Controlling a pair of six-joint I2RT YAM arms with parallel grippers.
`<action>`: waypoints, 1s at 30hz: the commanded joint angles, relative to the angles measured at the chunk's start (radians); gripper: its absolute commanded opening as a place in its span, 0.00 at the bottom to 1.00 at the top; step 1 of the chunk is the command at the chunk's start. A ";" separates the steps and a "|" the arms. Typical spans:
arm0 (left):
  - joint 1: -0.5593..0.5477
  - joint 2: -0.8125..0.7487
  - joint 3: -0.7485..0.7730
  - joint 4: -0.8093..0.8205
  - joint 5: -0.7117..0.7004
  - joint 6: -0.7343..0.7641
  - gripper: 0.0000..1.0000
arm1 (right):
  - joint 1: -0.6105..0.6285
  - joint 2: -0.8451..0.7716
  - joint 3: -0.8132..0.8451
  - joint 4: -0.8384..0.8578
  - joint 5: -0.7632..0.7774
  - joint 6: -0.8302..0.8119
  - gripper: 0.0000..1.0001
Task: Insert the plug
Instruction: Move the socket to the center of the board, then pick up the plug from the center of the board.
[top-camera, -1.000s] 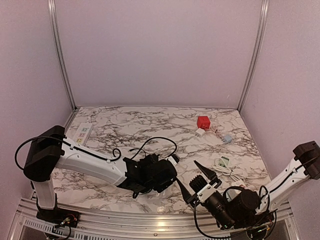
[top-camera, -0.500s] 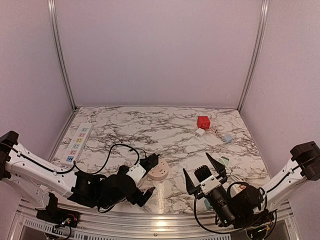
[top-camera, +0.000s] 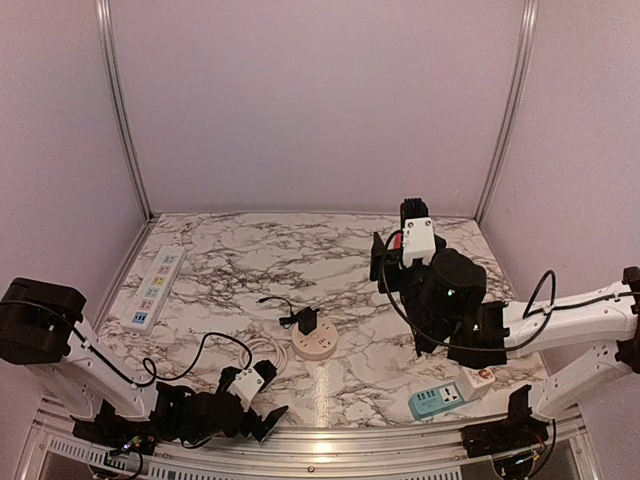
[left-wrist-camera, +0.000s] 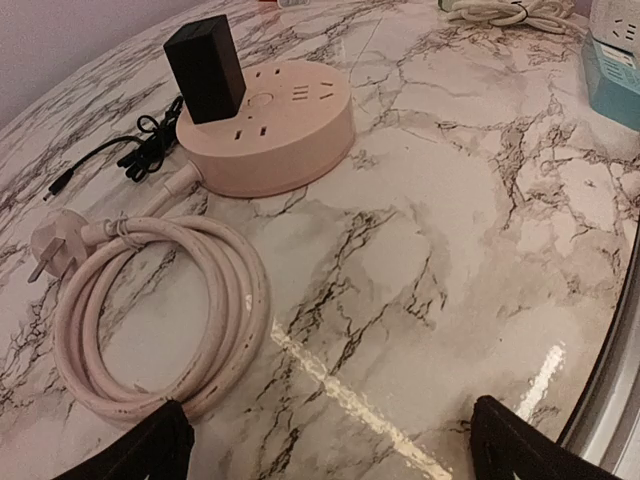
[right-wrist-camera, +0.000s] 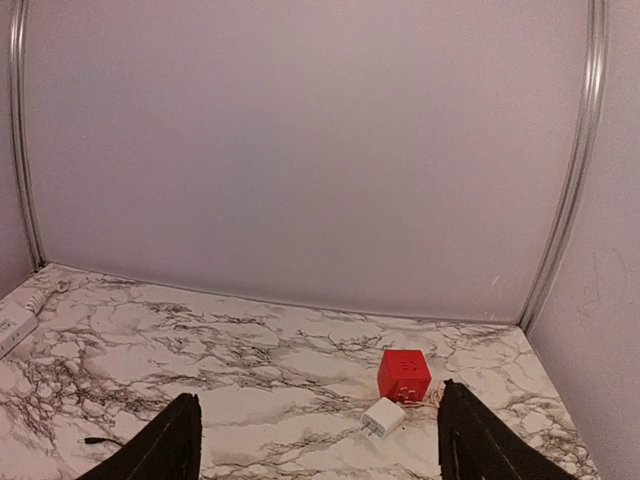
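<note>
Your left gripper (left-wrist-camera: 330, 462) sits low over the table (left-wrist-camera: 430, 300) with its fingers spread wide and nothing between them. Right in front of those fingertips lies the coiled pink cable (left-wrist-camera: 160, 320), its flat plug (left-wrist-camera: 48, 250) off to the gripper's left. That coil is your first hazard. If you push forward at this height, a finger will likely catch a loop and drag it. The cable appears to run into the round socket hub (left-wrist-camera: 265, 130) just beyond, so a snag would pull the hub along too. The black adapter (left-wrist-camera: 205, 68) stands in a socket on the hub's far-left side and looks to be in. You cannot tell from here whether its pins are fully seated, so any tug or bump on the hub could tip it or work it loose. Its thin black cord (left-wrist-camera: 130, 155) is bunched against the hub on the same side and is a second thing to hook. Further ahead, to the gripper's right, the blue power strip (left-wrist-camera: 612, 70) narrows your room to swing that way. Your right gripper (right-wrist-camera: 317, 395) is also parted and empty, held high and facing the back wall. Only the red cube (right-wrist-camera: 404, 374) and the white charger (right-wrist-camera: 382, 416) lie far ahead of it. Bringing it down and across to the left without a view of the hub risks knocking the adapter.
</note>
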 joint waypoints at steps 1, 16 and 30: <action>-0.011 0.116 -0.079 0.334 0.014 -0.016 0.99 | -0.220 0.052 0.102 -0.376 -0.236 0.323 0.76; -0.049 0.253 -0.195 0.718 -0.054 -0.002 0.99 | -0.558 0.574 0.447 -0.406 -0.322 0.411 0.78; -0.159 0.209 -0.181 0.740 -0.180 0.124 0.99 | -0.741 0.793 0.540 -0.502 -0.485 0.688 0.79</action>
